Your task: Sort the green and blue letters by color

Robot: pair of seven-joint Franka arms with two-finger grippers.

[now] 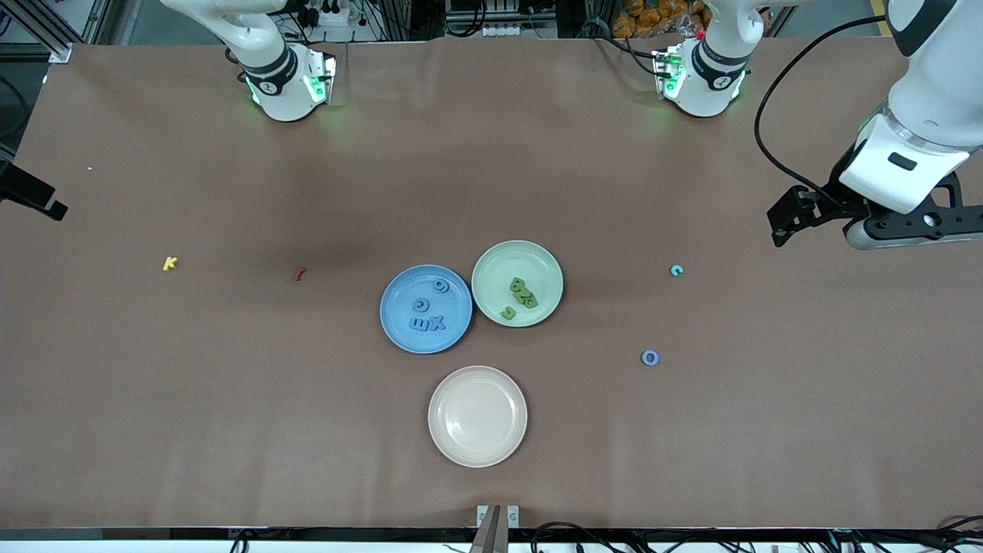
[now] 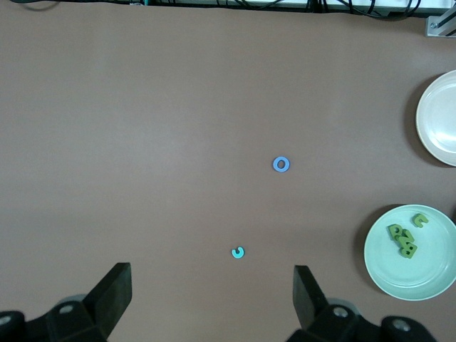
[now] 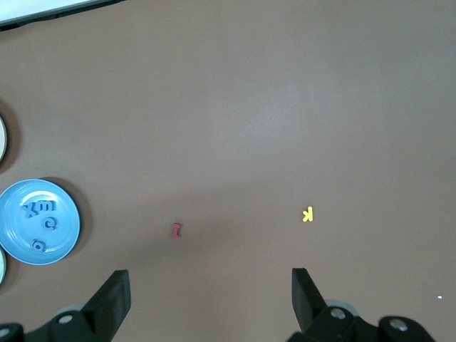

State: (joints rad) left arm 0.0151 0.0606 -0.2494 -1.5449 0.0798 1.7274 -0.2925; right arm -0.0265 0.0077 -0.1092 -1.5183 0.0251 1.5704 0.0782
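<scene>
Hanging high over the counter (image 1: 230,430) at the left arm's end, the left tool (image 2: 212,292) has its two fingers spread wide and grips nothing. The right tool (image 3: 210,296) is also wide open and empty; the front view shows only a dark corner of it at the right arm's end, so its fingers are seen clearly in its own wrist view alone.

Three plates stand near the middle. The blue plate (image 1: 426,309) holds four blue letters (image 1: 427,315). The green plate (image 1: 517,283), just beside it, holds a cluster of green letters (image 1: 522,295); most overlap, and I count about four, not surely. The cream plate (image 1: 477,415), nearest the front camera, is cut off in the left wrist view.

Four loose pieces lie on the counter: a teal c (image 1: 676,269) and a blue ring letter (image 1: 650,357) toward the left arm's end, a yellow k (image 1: 170,263) and a small red piece (image 1: 299,273) toward the right arm's end. Each wrist view shows only its own pair.
</scene>
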